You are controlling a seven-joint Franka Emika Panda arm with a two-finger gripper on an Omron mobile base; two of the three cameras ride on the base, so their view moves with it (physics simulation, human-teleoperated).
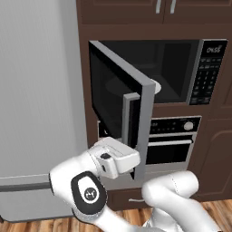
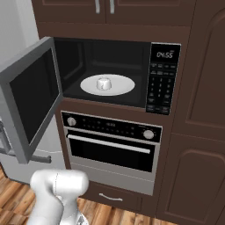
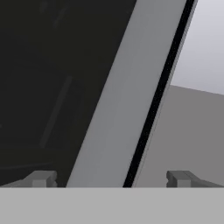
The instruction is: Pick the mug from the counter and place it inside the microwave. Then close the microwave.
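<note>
You have the microwave [image 2: 110,70] with its door [image 1: 118,106] swung open; your hand [image 3: 111,179] sits spread wide at the door's grey edge — gripping nothing. The mug [image 2: 104,83] stands inside on the white turntable [image 2: 125,85].

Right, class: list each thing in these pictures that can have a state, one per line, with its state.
Built-in black microwave: dark glass door swung open to the left, clock display lit.
Small white mug: upright on the white round turntable inside the microwave.
Black oven with horizontal handle: door shut.
Robot's two-finger pincer: open, holding nothing, close against the door's grey edge.
</note>
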